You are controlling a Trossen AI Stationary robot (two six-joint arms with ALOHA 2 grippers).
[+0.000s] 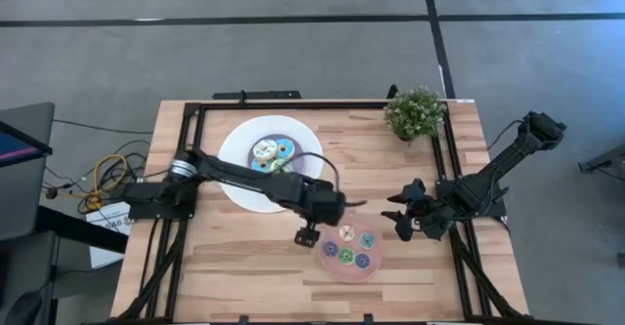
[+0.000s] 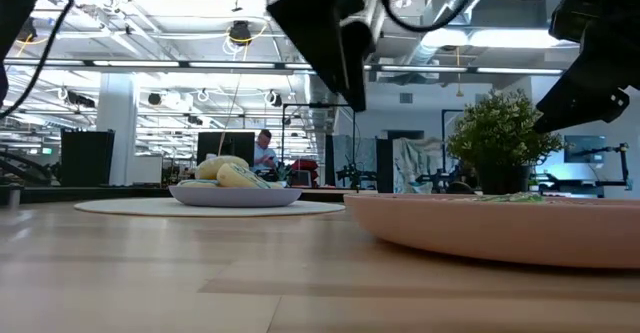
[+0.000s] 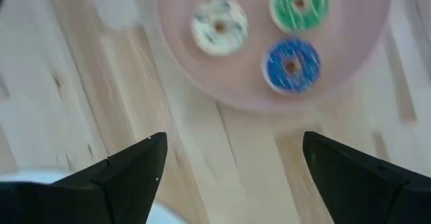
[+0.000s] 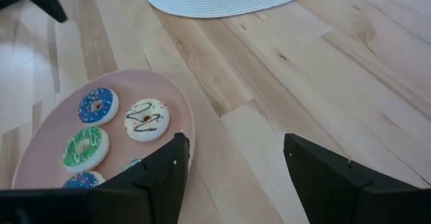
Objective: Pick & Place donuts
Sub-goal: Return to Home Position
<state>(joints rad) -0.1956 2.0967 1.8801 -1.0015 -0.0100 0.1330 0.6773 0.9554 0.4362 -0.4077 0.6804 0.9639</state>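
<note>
Several mini donuts point(image 1: 348, 247) lie flat on a pink plate point(image 1: 374, 266) near the table's front middle. The left wrist view shows a cream one point(image 3: 219, 25), a green one point(image 3: 299, 4) and a blue one point(image 3: 291, 64). Larger donuts point(image 1: 271, 153) are piled on a lilac plate point(image 2: 235, 196), which stands on a round white placemat point(image 1: 237, 183) at the back. My left gripper point(image 1: 307, 237) point(image 3: 232, 143) hangs open above the bare wood just left of the pink plate, holding nothing. My right gripper point(image 1: 402, 223) point(image 4: 236, 143) waits open to the right of that plate.
A small potted plant point(image 1: 415, 113) stands at the table's far right corner. A black frame point(image 1: 293, 103) runs along the table's edges. Bare wood lies between the two plates and along the front edge.
</note>
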